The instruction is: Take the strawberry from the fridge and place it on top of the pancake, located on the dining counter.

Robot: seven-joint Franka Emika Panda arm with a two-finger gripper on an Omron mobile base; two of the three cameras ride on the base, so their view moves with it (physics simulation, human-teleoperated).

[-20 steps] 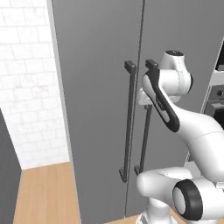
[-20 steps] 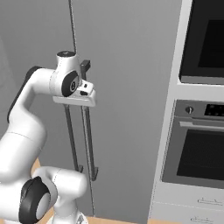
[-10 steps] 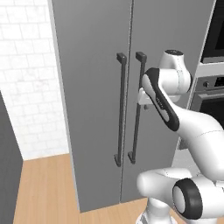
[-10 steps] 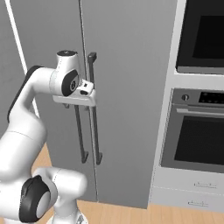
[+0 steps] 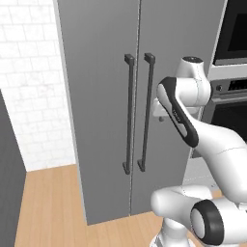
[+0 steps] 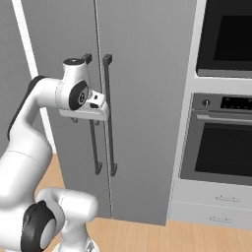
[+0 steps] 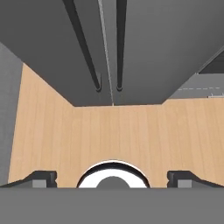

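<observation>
Closed fridge ahead, end effector spread wide and holding nothing.

The fridge (image 5: 101,96) fills the upper centre of the left base view, both grey doors shut, its two dark bar handles (image 5: 137,113) standing side by side at the door seam. In the right base view the arm's wrist sits at mid-left, right in front of those handles, and a built-in oven (image 6: 221,142) stands to the right of the fridge. In the hand view the end effector (image 7: 112,178) points down at the wooden floor (image 7: 131,131); its fingertips (image 7: 41,177) sit far apart at the bottom edge, and the handles' lower ends lie above them at the top centre, not touched.
</observation>
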